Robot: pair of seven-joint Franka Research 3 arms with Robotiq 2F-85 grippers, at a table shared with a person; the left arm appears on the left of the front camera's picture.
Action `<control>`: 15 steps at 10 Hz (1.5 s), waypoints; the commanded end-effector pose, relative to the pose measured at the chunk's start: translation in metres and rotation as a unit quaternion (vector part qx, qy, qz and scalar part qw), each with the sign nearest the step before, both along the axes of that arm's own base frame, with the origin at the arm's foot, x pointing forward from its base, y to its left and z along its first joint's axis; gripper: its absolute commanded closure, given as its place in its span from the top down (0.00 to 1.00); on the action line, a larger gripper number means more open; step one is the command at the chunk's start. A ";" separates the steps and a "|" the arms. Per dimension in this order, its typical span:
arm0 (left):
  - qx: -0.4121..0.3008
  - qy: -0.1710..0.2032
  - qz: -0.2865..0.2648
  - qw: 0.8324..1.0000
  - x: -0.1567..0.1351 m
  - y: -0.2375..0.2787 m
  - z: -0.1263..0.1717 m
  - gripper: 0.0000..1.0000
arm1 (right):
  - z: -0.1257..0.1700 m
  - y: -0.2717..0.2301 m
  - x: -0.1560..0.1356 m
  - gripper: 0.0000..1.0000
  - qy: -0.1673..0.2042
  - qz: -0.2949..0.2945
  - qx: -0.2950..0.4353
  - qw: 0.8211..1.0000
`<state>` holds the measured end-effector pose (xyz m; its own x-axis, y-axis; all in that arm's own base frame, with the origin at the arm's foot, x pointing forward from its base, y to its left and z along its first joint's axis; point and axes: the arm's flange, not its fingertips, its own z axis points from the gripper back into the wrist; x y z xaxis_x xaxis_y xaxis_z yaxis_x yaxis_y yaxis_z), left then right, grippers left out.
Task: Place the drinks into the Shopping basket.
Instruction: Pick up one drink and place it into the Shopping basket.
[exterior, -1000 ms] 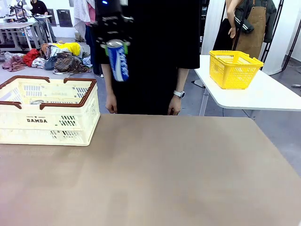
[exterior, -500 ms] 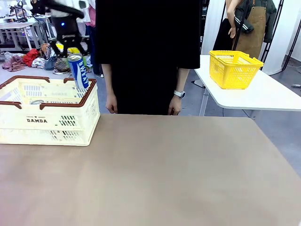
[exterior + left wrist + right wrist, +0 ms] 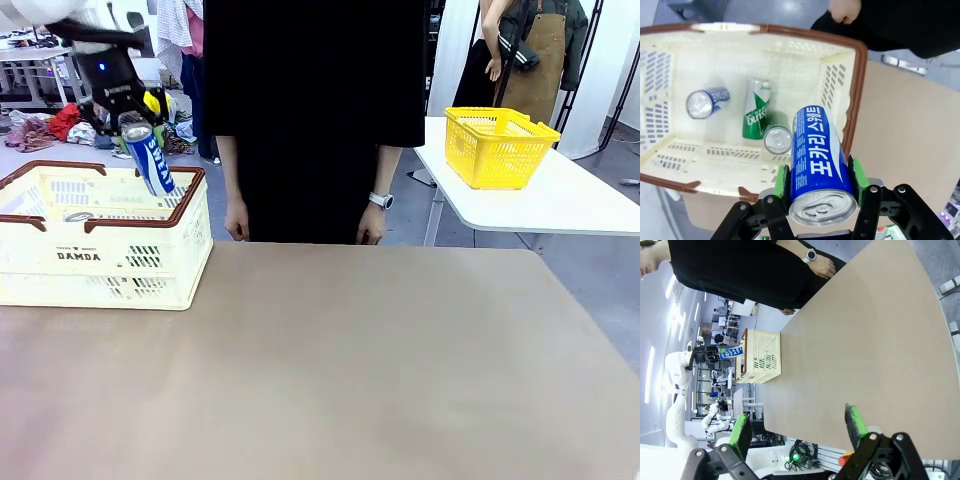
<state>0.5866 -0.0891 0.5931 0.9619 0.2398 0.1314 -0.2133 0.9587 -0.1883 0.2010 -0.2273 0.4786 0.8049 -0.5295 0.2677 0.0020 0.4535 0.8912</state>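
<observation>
My left gripper (image 3: 128,112) is shut on a blue-and-white drink can (image 3: 150,157), which hangs tilted just above the right end of the cream Shopping basket (image 3: 100,262). The left wrist view looks down on the held can (image 3: 819,160) between the green pads (image 3: 781,181) of the gripper (image 3: 820,184). Below it, inside the basket (image 3: 858,95), lie a blue can (image 3: 707,102), a green can (image 3: 756,115) and a third can (image 3: 777,140) seen end-on. My right gripper (image 3: 799,427) stands open over the bare table with nothing between its fingers.
A person in black stands at the far edge of the brown table (image 3: 330,370), both hands (image 3: 372,228) hanging near it. A yellow mesh basket (image 3: 498,147) sits on a separate white table (image 3: 560,205) at the right.
My left gripper has carried the blue can leftward and downward, from in front of the person to just above the basket's right end.
</observation>
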 end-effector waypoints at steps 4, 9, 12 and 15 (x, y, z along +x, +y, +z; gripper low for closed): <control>0.029 0.011 0.026 0.999 0.005 -0.003 -0.062 0.00 | 0.000 0.000 0.001 1.00 -0.016 0.001 0.001 1.000; 0.043 0.042 0.036 0.998 0.015 -0.007 -0.099 0.00 | 0.000 0.000 0.001 1.00 -0.016 0.001 0.001 1.000; 0.029 0.060 0.043 0.997 0.015 -0.004 -0.125 0.00 | 0.000 0.000 0.001 1.00 -0.016 0.001 0.001 1.000; 0.018 0.067 0.051 0.996 0.013 0.000 -0.139 0.00 | 0.000 0.000 0.001 1.00 -0.016 0.001 0.001 1.000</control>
